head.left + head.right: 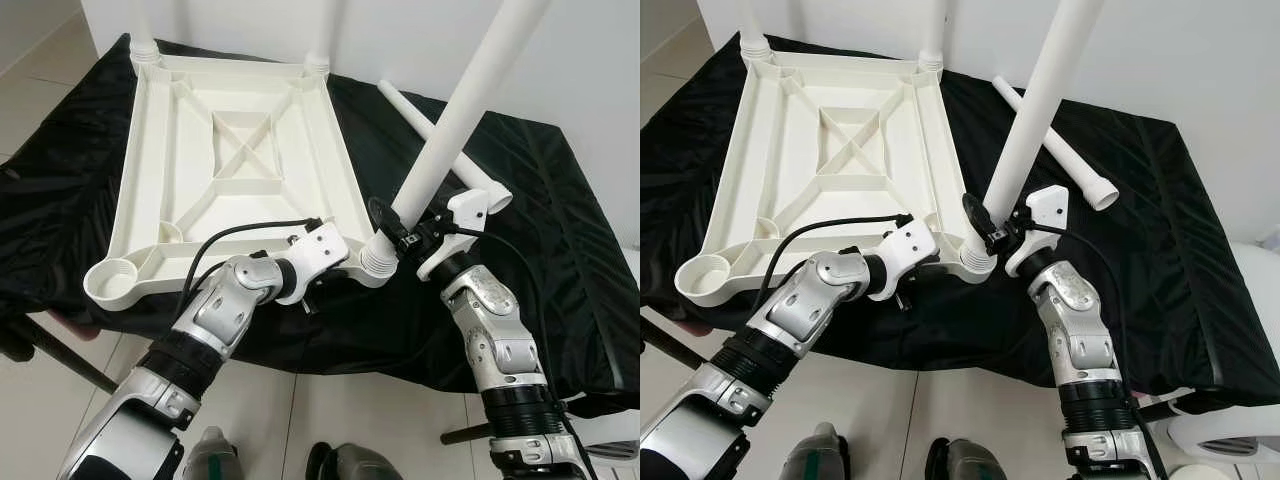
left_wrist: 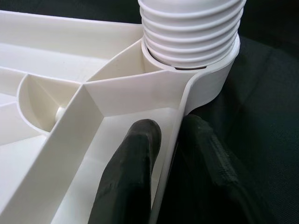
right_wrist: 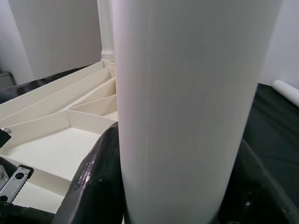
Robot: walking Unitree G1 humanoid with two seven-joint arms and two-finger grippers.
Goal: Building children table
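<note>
– while the upturned tabletop (image 1: 240, 150) lies on the black cloth (image 1: 560, 220), where's the leg?
– white leg (image 1: 450, 130) stands tilted in the near corner socket (image 1: 378, 262), right gripper (image 1: 400, 235) clamped round it; left gripper (image 2: 166, 154) pinches the rim (image 2: 173, 140) beside it

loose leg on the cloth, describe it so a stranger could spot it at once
Start at the black cloth with the upturned white tabletop. To the tabletop's right, a white tube, the loose leg, lies flat. The other legs stand in corner sockets.
</note>
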